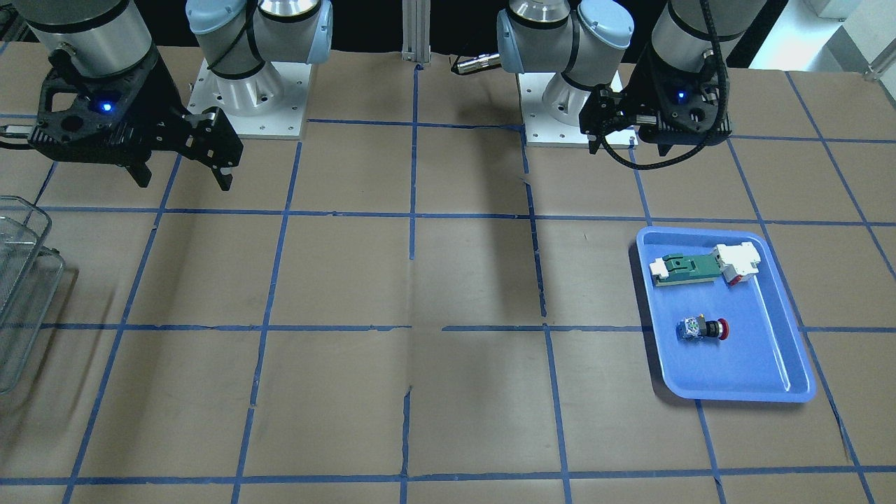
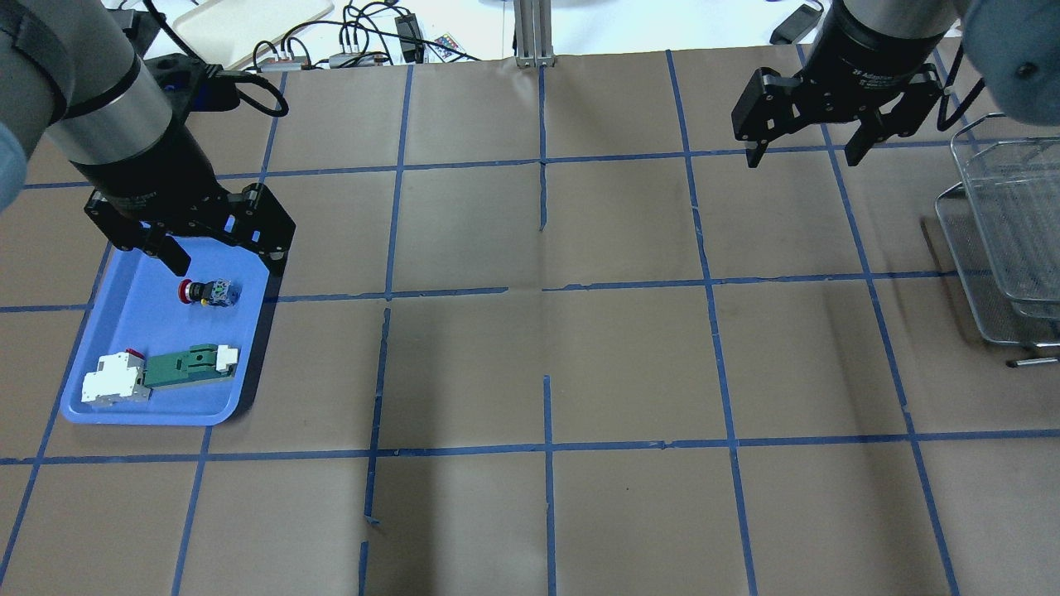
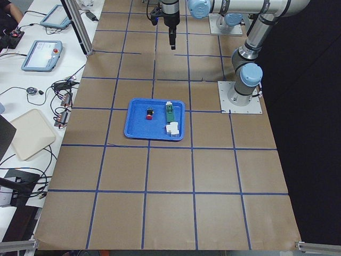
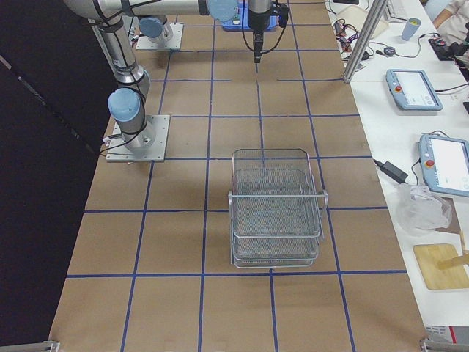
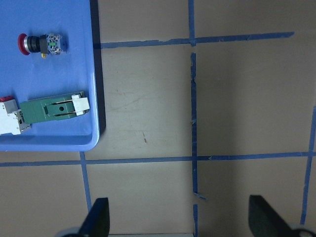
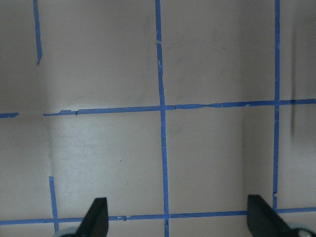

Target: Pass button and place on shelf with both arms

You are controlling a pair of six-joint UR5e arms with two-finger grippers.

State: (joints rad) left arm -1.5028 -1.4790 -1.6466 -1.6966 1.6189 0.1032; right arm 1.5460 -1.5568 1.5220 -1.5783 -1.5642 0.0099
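The button [image 1: 703,329], with a red cap and a whitish-blue block at its back, lies on its side in the blue tray [image 1: 759,353]. It also shows in the overhead view [image 2: 205,291] and the left wrist view [image 5: 42,43]. My left gripper [image 2: 225,265] hovers open and empty above the table beside the tray; its fingers frame bare table in the left wrist view [image 5: 180,219]. My right gripper [image 2: 802,160] is open and empty, up over the table near the shelf [image 2: 1002,232]. The grey wire shelf is also in the exterior right view [image 4: 275,213].
A green-and-white rectangular part [image 2: 186,364] and a white block with a red tab [image 2: 116,381] lie in the tray [image 2: 153,327] beside the button. The brown table carries a blue tape grid. Cables and tablets lie beyond the far edge.
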